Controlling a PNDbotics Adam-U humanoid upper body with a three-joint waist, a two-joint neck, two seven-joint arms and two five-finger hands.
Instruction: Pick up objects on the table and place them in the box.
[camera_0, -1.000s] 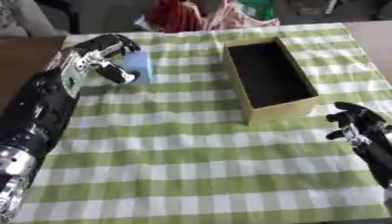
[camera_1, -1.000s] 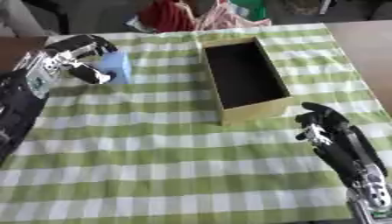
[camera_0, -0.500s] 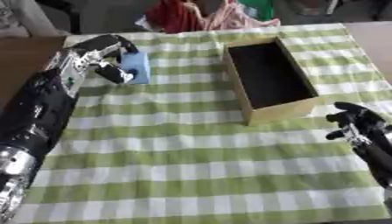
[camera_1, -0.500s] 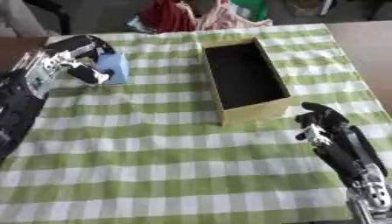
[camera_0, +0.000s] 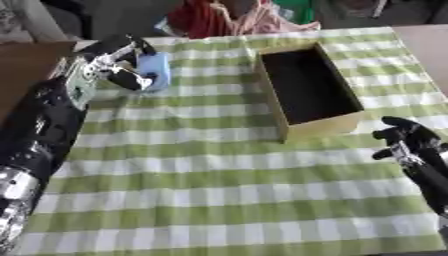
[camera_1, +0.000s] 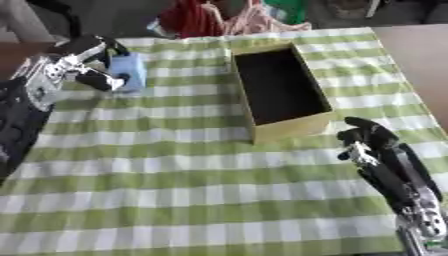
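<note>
A light blue block (camera_0: 155, 70) sits at the far left of the green checked cloth. My left hand (camera_0: 112, 65) is curled round it, fingers over its top and thumb against its near side. An open cardboard box (camera_0: 306, 91) with a dark inside stands right of centre, empty as far as I can see. My right hand (camera_1: 369, 144) hovers near the box's front right corner, fingers loosely curled, holding nothing.
Red and pink cloth items (camera_0: 227, 20) lie beyond the table's far edge. A bare brown tabletop (camera_0: 424, 45) shows to the right of the cloth. The checked cloth (camera_0: 219, 190) stretches wide in front of the box.
My left hand and the blue block have shifted only slightly, if at all. The right hand has not moved.
</note>
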